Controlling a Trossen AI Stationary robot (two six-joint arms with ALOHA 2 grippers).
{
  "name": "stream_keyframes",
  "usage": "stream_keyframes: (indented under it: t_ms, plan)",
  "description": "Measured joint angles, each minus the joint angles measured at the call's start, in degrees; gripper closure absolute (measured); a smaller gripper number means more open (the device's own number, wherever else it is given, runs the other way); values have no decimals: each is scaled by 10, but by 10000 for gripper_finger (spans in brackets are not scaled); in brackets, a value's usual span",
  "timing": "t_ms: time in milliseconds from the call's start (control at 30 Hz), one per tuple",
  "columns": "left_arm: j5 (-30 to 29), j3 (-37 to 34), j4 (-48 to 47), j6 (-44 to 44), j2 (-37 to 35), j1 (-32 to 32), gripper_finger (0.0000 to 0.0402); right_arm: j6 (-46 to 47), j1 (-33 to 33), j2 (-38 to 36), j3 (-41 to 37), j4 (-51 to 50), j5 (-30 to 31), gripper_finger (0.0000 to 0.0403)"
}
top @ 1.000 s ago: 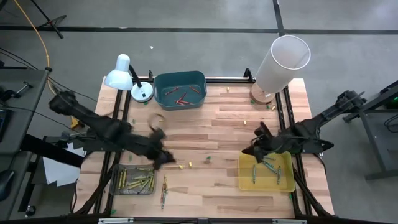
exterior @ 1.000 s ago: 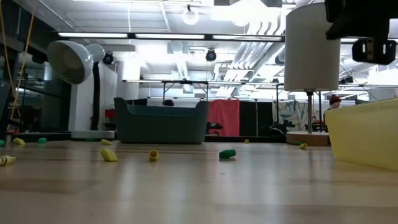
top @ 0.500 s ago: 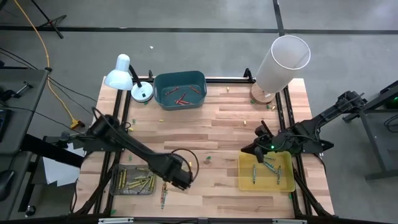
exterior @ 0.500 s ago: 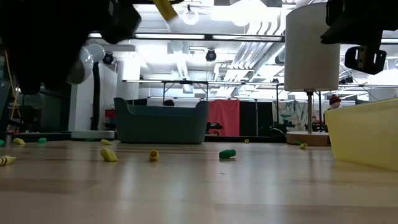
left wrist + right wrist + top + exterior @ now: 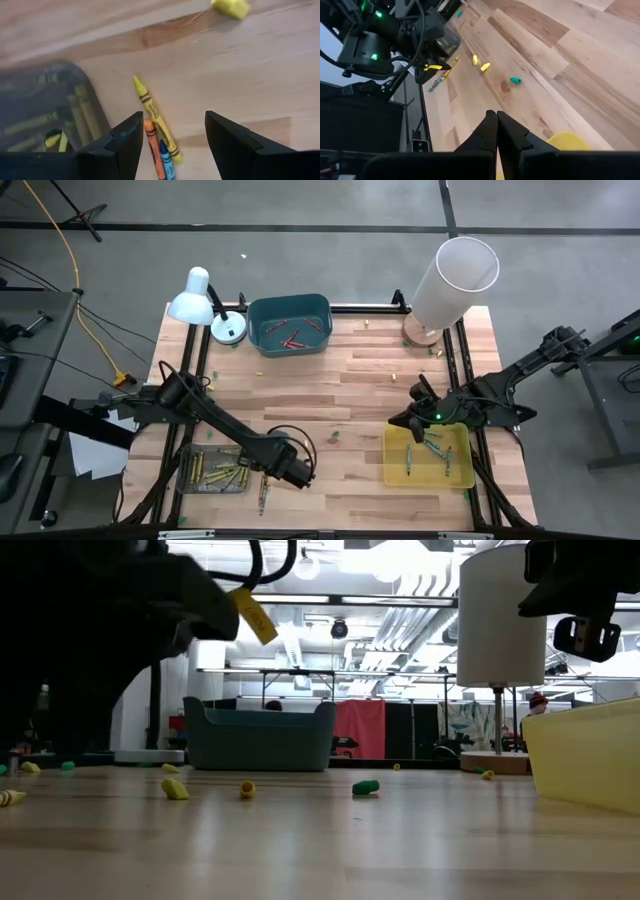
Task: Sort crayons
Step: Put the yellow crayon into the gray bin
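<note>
Yellow, orange and blue crayons [image 5: 157,131] lie on the wood between the spread, empty fingers of the left gripper [image 5: 288,467], which is stretched low over the table's near edge, just beside the grey tray [image 5: 190,479] of crayons. Only the left wrist view shows these loose sticks clearly; the high view shows them as a thin cluster. Over the yellow tray [image 5: 395,469] the right gripper [image 5: 412,418] is held with fingers pressed together. Since the earlier frame, the left gripper has been lowered toward the table's near edge.
</note>
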Motion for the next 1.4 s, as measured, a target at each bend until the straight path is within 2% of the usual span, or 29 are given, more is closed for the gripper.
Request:
stream_keyframes:
  t_ms: [333,833,967,1200,1300,1400]
  plan:
    - [23,-1,2,-60,14,-3,204,-27,0,0,0,-2,-2,402]
    - [61,-1,38,-58,50,5,211,-27,0,0,0,-9,-19,402]
    - [65,-1,71,-34,50,10,253,-38,0,0,0,-9,-20,402]
    - [51,-1,114,25,49,21,384,-42,0,0,0,-8,-20,402]
    - [37,-1,128,71,46,29,391,-42,0,0,0,-8,-23,402]
    - [-31,6,142,129,21,37,398,-42,0,0,0,-8,-30,402]
